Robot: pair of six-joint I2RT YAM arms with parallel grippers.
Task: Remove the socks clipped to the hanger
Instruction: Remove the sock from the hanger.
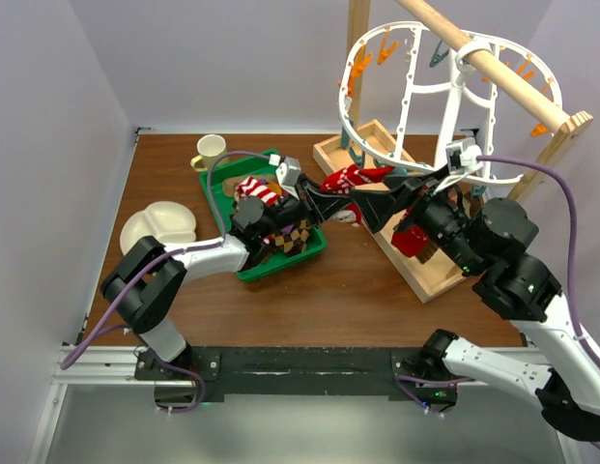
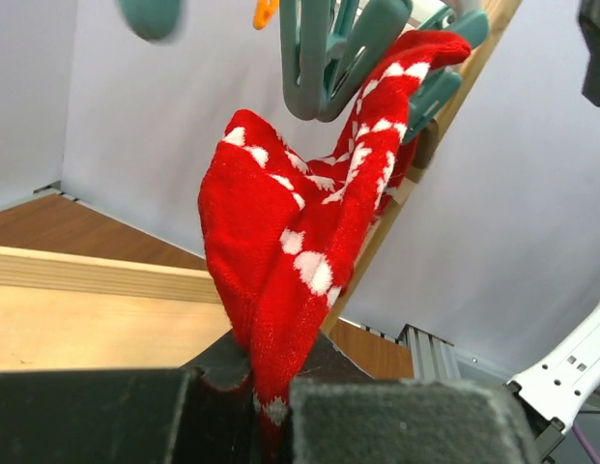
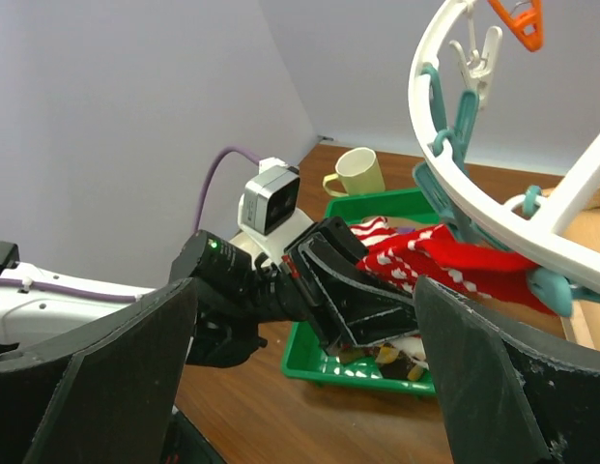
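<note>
A red sock with white dots (image 2: 280, 232) hangs from a teal clip (image 2: 324, 58) of the white hanger (image 1: 408, 92). My left gripper (image 2: 271, 406) is shut on the sock's lower end. From above, the left gripper (image 1: 350, 205) is stretched right from the tray, just below the rack. My right gripper (image 3: 307, 290) is open wide, its fingers to either side of the left gripper, with nothing held. It faces the stretched sock (image 3: 444, 256) and the hanger's rim (image 3: 493, 213). Striped and argyle socks (image 1: 285, 234) lie in the green tray (image 1: 314, 249).
A pale mug (image 1: 211, 150) and a white divided plate (image 1: 159, 227) stand at the left. The wooden rail (image 1: 493, 68) carries the hanger, its wooden base frame (image 1: 420, 275) lying on the table at the right. Orange clips (image 1: 362, 60) dangle from the rack.
</note>
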